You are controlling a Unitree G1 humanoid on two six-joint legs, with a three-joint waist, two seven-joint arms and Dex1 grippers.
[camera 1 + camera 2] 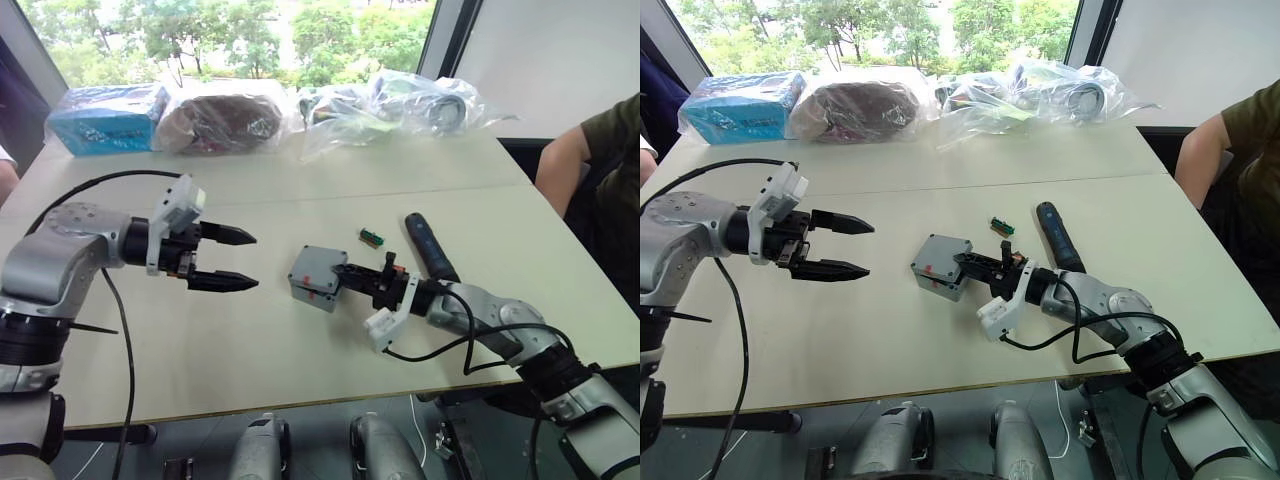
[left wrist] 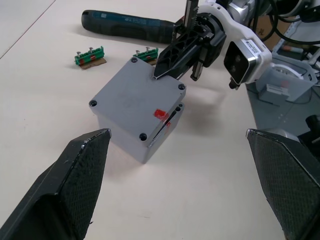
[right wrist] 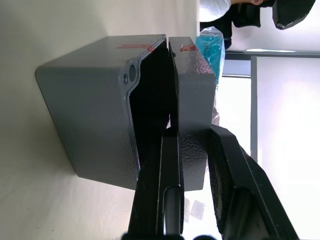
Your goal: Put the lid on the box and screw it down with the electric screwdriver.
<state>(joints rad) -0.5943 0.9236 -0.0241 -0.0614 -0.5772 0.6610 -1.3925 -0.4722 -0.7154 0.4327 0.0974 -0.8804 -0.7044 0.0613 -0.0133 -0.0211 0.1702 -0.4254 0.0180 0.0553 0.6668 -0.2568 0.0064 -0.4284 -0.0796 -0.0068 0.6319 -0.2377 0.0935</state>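
A pale table (image 1: 250,350) holds a small grey box (image 1: 312,285) near its middle. The lid (image 2: 135,100) sits on top of the box, but the right wrist view shows it tilted up along one edge, leaving a dark gap over the box's opening. The right gripper (image 1: 345,272) reaches in from the robot's right and pinches that raised edge of the lid, one black finger (image 3: 167,170) inside the gap and the other (image 3: 227,165) on the lid's outer face.

The left gripper (image 1: 245,260) hovers above the table to the robot's left of the box, well apart from it, its two fingers spread wide and holding nothing.

The screwdriver (image 1: 430,245) lies flat on the table just behind the right arm, on the robot's right of the box. Two small green blocks (image 2: 90,56) lie between the box and the screwdriver.

At the far edge of the table are a blue package (image 1: 105,118) and several clear plastic bags (image 1: 400,105). A person's arm (image 1: 575,160) in a dark sleeve shows at the right side.
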